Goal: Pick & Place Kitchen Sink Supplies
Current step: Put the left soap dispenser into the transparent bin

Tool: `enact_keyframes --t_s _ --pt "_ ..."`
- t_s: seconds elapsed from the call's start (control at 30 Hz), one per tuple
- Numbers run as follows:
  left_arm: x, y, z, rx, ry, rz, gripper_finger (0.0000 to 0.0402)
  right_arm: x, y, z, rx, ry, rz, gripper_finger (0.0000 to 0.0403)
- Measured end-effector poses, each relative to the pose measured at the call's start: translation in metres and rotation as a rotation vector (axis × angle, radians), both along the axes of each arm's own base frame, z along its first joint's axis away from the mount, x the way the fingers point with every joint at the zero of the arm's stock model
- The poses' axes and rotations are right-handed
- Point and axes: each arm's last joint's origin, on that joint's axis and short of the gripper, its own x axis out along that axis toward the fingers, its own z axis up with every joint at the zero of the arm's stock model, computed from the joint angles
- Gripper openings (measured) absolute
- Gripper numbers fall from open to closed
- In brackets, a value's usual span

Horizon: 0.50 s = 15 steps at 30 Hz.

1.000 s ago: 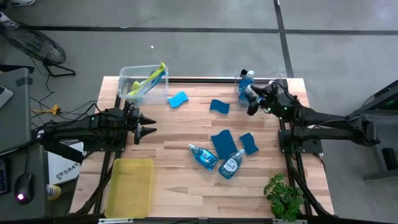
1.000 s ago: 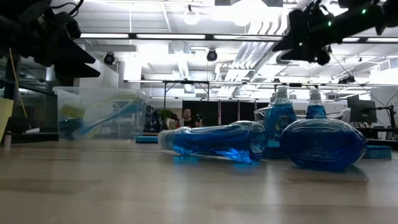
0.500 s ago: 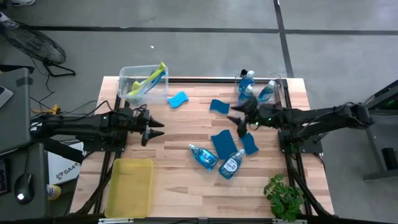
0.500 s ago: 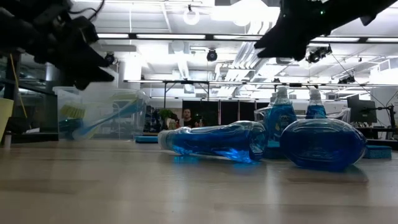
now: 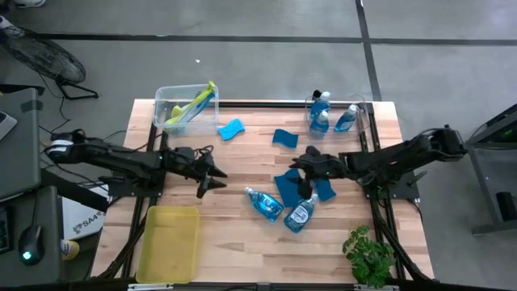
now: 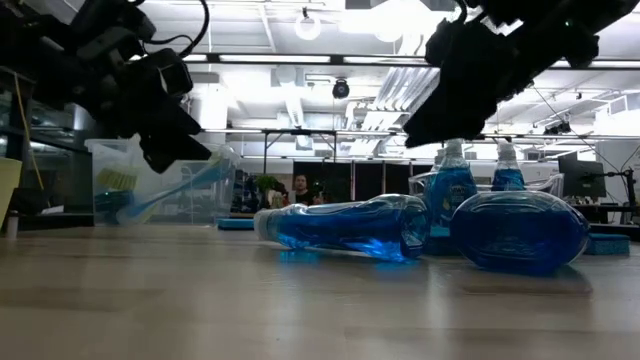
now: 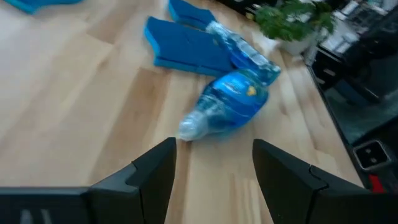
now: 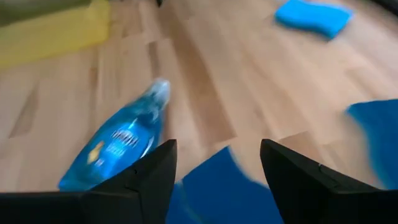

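Counter (image 5: 234,246) of pale wood carries a yellow tray (image 5: 168,242) at its near left corner. Left tool (image 5: 216,178), fingers parted and holding nothing, hovers beside a lying dish soap bottle (image 5: 264,203). Right tool (image 5: 300,159), also spread and empty, hangs over a blue sponge (image 5: 288,188). A second bottle (image 5: 300,214) lies just beside that sponge.

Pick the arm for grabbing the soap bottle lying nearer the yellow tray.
Probably left. The left gripper is open, empty and aimed at that soap bottle, white cap toward it in the left wrist view. The right gripper, also open, hangs over the large blue sponge.
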Motion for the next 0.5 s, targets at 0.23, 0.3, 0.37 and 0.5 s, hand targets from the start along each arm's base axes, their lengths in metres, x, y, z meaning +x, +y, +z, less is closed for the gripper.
enact_keyframes --t_s 0.23,0.3,0.37,0.5 --pt "0.016 -0.018 -0.014 -0.028 -0.002 -0.026 0.0209 0.01 0.013 -0.019 0.124 0.039 0.051 0.0225" --pt "0.019 -0.022 -0.018 -0.035 -0.005 -0.02 0.0209 0.013 0.017 -0.024 0.154 0.048 0.052 0.0224" --pt "0.022 -0.024 -0.02 -0.037 -0.013 -0.016 0.0209 0.016 0.022 -0.03 0.17 0.051 0.056 0.0224" --pt "0.033 -0.029 -0.021 -0.027 0.005 -0.02 0.0209 0.021 0.03 -0.042 0.167 0.066 0.071 0.0224"
